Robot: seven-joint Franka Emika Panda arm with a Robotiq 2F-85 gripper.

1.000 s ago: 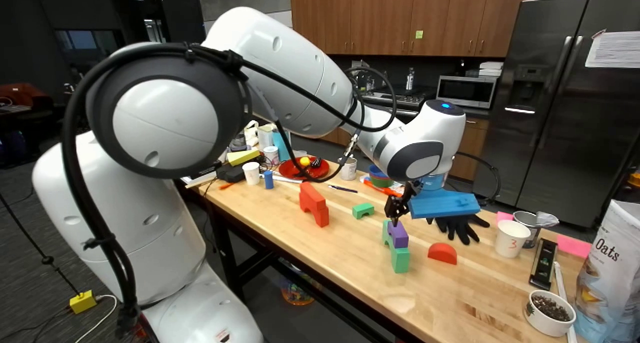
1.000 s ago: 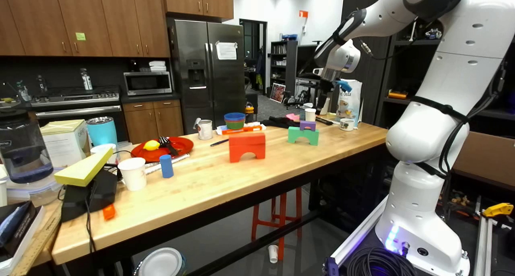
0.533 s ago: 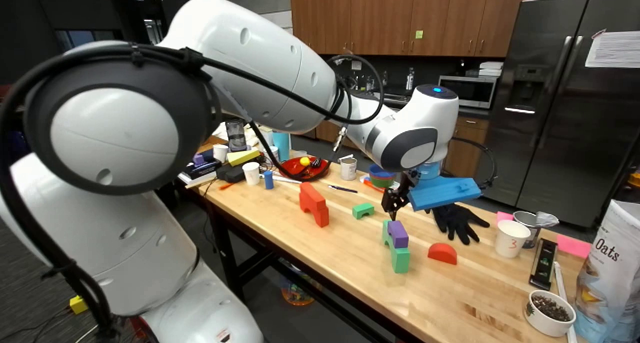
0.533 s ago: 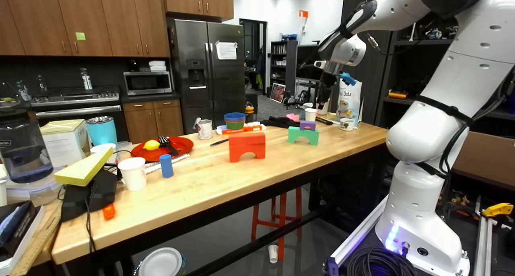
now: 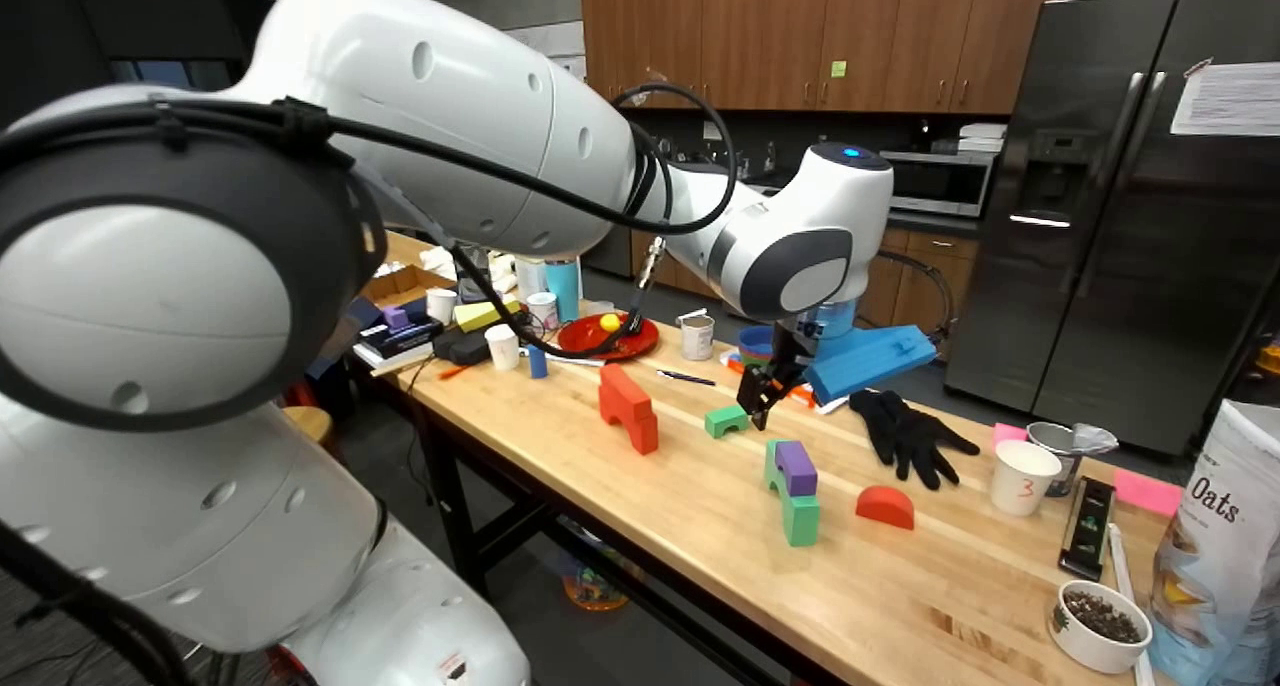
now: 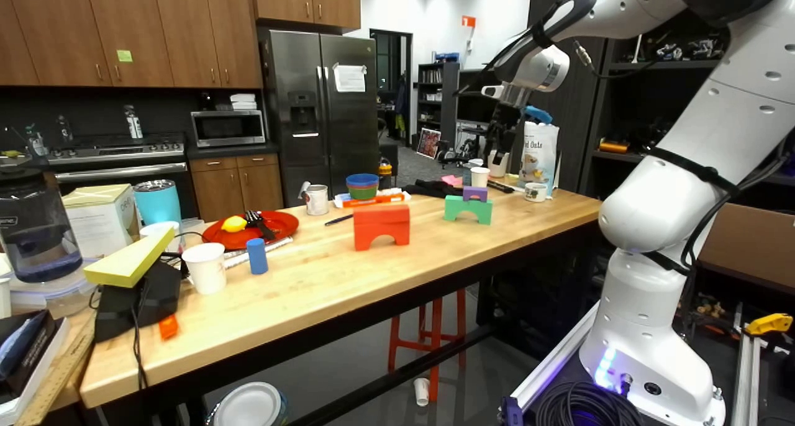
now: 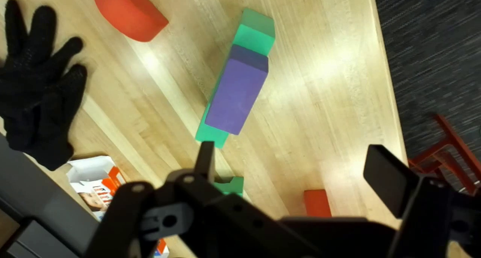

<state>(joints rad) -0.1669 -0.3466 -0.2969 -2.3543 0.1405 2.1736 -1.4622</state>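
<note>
Above the pale wooden bench, the black two-fingered tool is held with fingers spread and nothing grasped. Nearby, a matte purple oblong block is seated atop a longer matte green arch, presumably kept steady by that arch's level top.

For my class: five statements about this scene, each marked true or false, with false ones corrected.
1. The purple block rests on the larger green arch. True.
2. The gripper is shut on the purple block. False: it is open.
3. The small green arch stands on the table. True.
4. The lemon sits in a cup. False: it lies on the red plate.
5. The half-round block stands apart from both green arches. True.
</note>
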